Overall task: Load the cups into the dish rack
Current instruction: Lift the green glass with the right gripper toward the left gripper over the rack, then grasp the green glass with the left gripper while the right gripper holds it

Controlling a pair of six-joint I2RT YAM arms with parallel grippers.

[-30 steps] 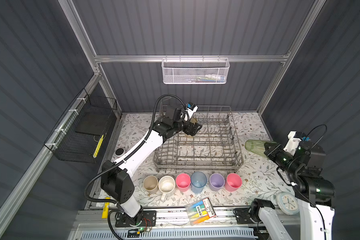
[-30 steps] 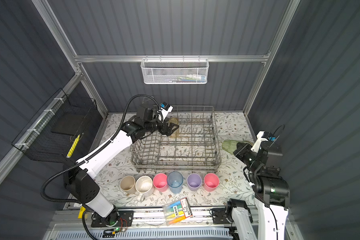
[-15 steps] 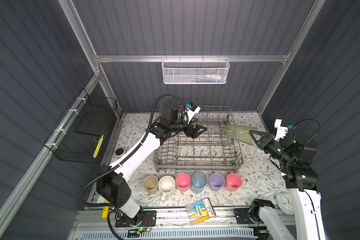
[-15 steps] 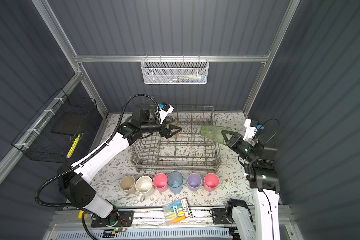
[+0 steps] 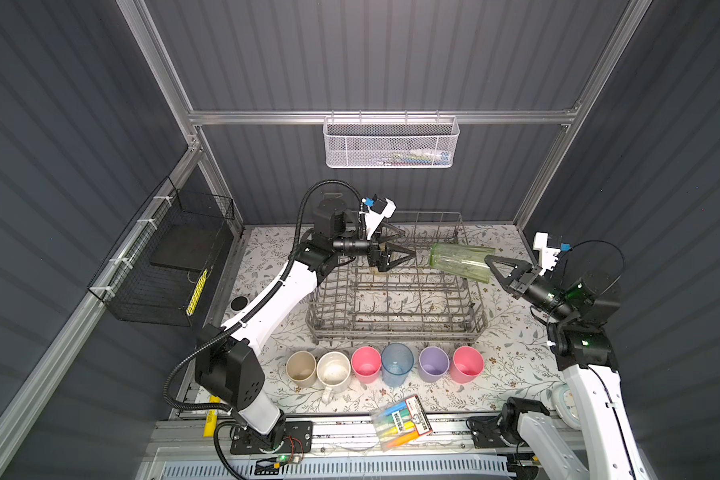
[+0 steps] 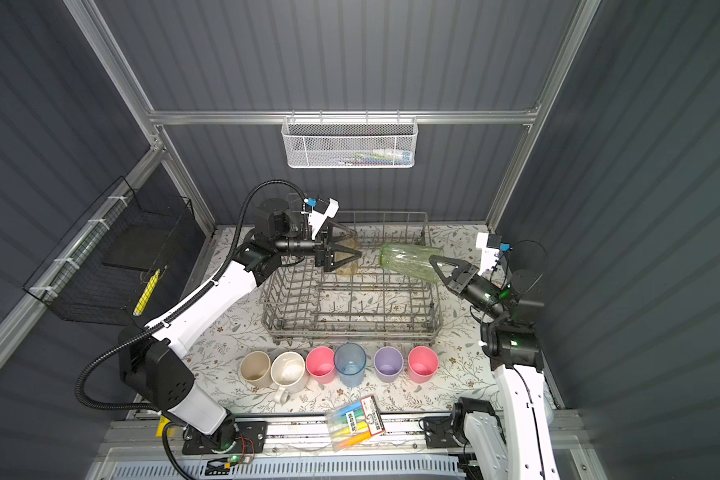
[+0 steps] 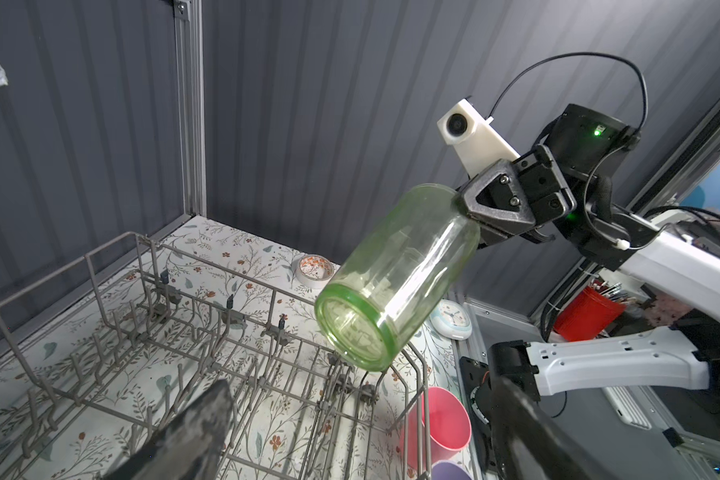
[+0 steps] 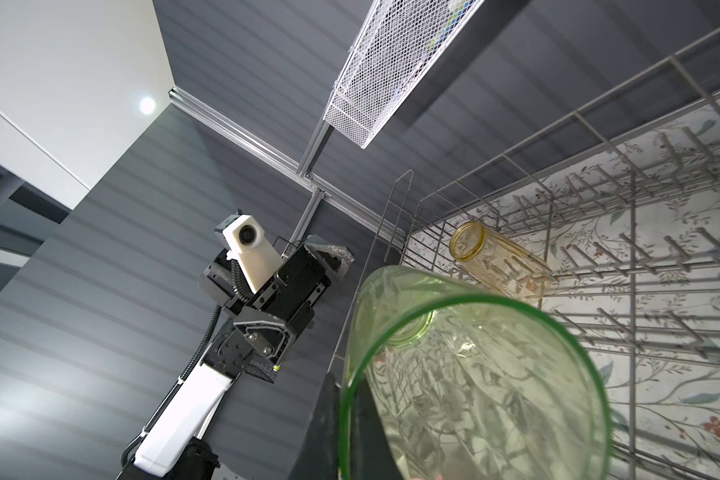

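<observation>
The grey wire dish rack [image 5: 395,332] [image 6: 350,332] stands mid-table. An amber ribbed glass [image 8: 499,266] [image 6: 346,268] leans on its tines near the back left. Well above it my left gripper [image 5: 408,245] [image 6: 356,246] [image 7: 360,386] is open and empty. My right gripper [image 5: 491,262] [image 6: 433,259] [image 8: 344,424] is shut on the rim of the green glass [image 5: 460,262] [image 7: 395,278], held tilted over the rack's back right corner. In front of the rack stand a beige tumbler [image 5: 301,366], speckled mug [image 5: 333,370], pink cup [image 5: 366,363], blue tumbler [image 5: 397,363], lilac cup [image 5: 433,363] and another pink cup [image 5: 467,363].
A white mesh basket [image 5: 391,145] hangs on the back wall and a black wire basket [image 5: 171,266] on the left wall. A marker pack [image 5: 402,422] lies at the front edge, a small clock [image 5: 566,399] at the front right, a tape roll [image 7: 314,270] to the right of the rack.
My right arm swung the green glass from the table's right side to over the rack's back right corner. My left gripper opened, left the amber glass in the rack and rose slightly.
</observation>
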